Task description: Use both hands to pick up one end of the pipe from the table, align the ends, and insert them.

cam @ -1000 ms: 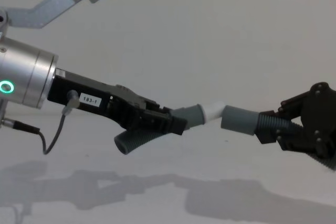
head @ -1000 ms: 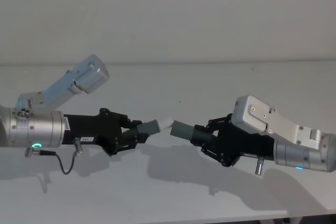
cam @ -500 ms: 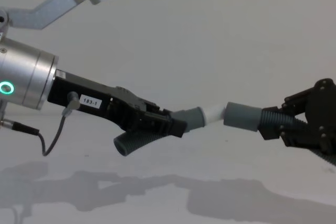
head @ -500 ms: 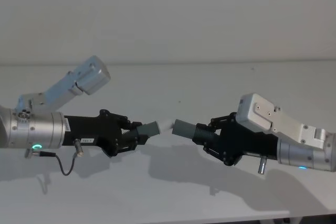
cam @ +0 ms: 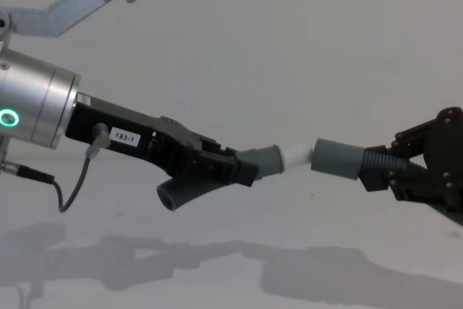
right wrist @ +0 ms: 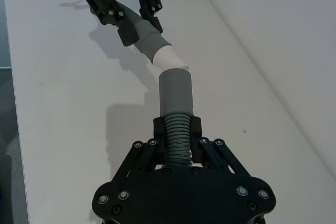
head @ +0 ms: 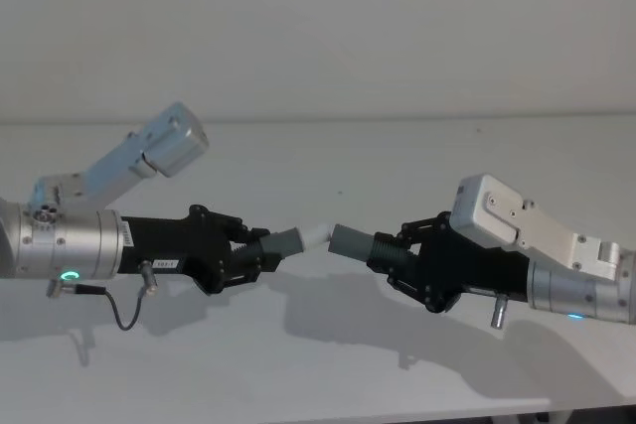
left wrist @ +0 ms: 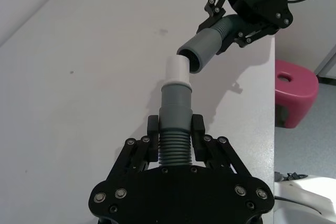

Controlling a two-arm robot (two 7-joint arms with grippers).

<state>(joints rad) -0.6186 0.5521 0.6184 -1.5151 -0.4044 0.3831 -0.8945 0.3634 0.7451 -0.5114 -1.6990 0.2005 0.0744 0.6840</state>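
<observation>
In the middle of the head view, the left gripper [head: 250, 257] is squeezing the ribbed part of the left hose piece [head: 281, 244] and holding it up above the white table [head: 298, 374]. Its white tip [head: 316, 233] is pointing toward the right of the frame. The right gripper [head: 396, 257] is reaching in from the lower right and squeezing the ribbed part of the right hose piece [head: 350, 241]. That piece's grey cuff [cam: 336, 158] is sitting right at the white tip, and the two are meeting at a small bend. I cannot tell if the tip is going inside.
</observation>
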